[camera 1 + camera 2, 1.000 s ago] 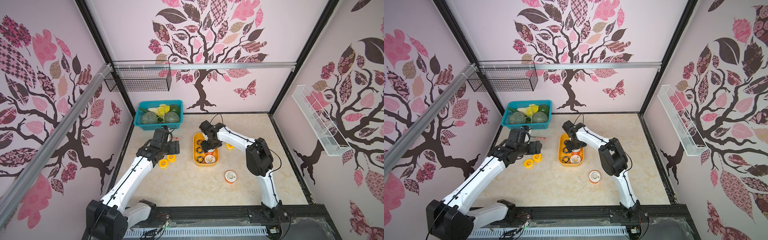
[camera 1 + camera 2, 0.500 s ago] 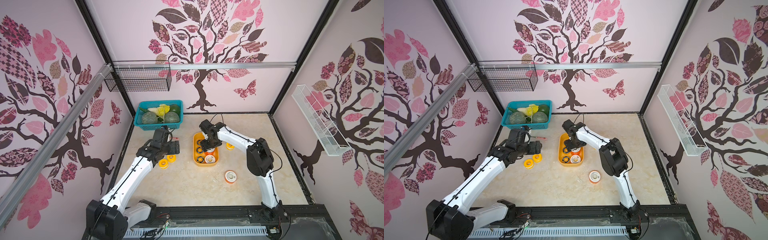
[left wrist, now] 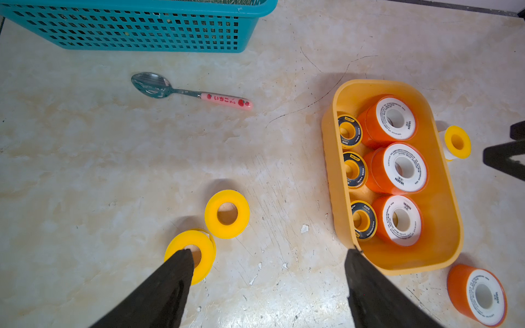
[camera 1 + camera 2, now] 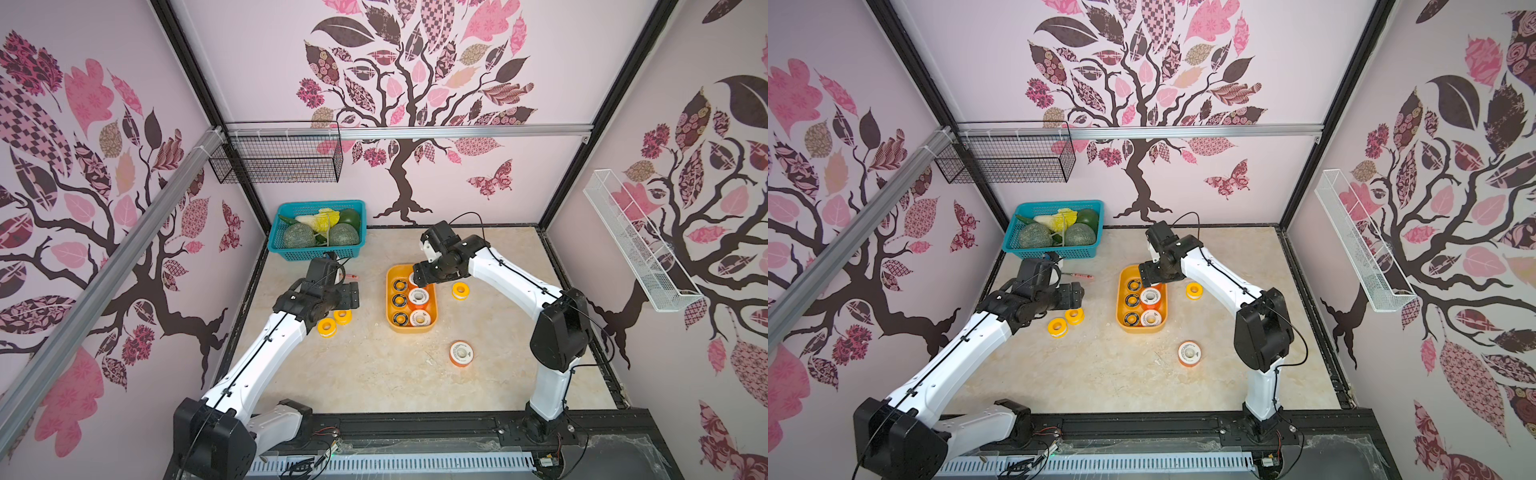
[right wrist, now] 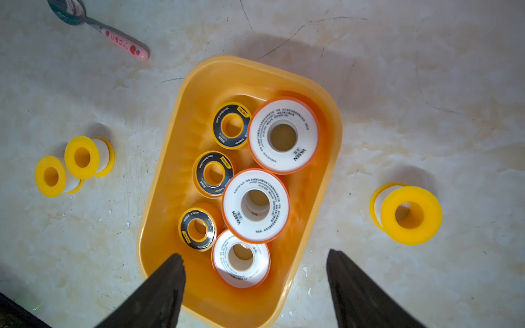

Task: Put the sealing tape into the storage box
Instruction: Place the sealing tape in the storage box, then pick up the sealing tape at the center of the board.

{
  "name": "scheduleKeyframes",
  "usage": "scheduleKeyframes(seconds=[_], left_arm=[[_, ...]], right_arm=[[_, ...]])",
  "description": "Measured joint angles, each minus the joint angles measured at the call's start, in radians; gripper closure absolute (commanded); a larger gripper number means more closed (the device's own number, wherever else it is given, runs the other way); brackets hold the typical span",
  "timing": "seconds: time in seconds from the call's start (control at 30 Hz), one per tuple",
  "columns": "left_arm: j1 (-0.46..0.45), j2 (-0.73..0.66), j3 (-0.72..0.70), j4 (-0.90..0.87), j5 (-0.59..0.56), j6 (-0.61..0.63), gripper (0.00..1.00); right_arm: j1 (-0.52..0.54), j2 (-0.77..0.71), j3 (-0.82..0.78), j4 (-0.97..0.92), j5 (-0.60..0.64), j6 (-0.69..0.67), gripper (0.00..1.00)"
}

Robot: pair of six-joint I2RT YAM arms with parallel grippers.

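The yellow-orange storage box sits mid-table and holds several spools of sealing tape, orange-rimmed white-faced ones beside black-faced ones. My right gripper hangs open above the box's far end, holding nothing. One fingertip is over the box floor and the other is outside its wall. My left gripper is open over bare table, left of the box. Two loose yellow spools lie by its fingers. A third yellow spool lies right of the box. An orange-rimmed spool lies nearer the front.
A teal lattice basket of vegetables stands at the back left. A pink-handled spoon lies on the table between the basket and the box. A black wire basket hangs on the back wall, and a white wire shelf on the right wall.
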Motion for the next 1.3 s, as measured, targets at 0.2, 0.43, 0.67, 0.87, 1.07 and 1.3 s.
scheduleKeyframes(seconds=[0.2,0.43,0.67,0.87,1.07,1.3], left_arm=[[0.0,0.011,0.0,-0.004,0.001,0.0,0.11],[0.0,0.03,0.0,-0.007,0.002,0.0,0.11],[0.0,0.046,0.003,-0.008,0.021,-0.001,0.12],[0.0,0.129,0.033,0.004,0.149,-0.043,0.2],[0.0,0.259,0.039,0.109,0.316,-0.117,0.38],[-0.008,0.414,0.045,0.214,0.414,-0.166,0.46]], right_arm=[[-0.074,-0.074,-0.135,0.028,-0.045,0.013,0.18],[-0.127,-0.182,-0.283,0.043,-0.053,0.015,0.17],[-0.125,-0.289,-0.457,0.048,-0.021,0.02,0.16],[-0.123,-0.368,-0.6,0.048,0.003,0.042,0.16],[-0.092,-0.417,-0.708,0.04,0.011,0.083,0.13],[0.003,-0.439,-0.767,0.041,0.035,0.15,0.12]])
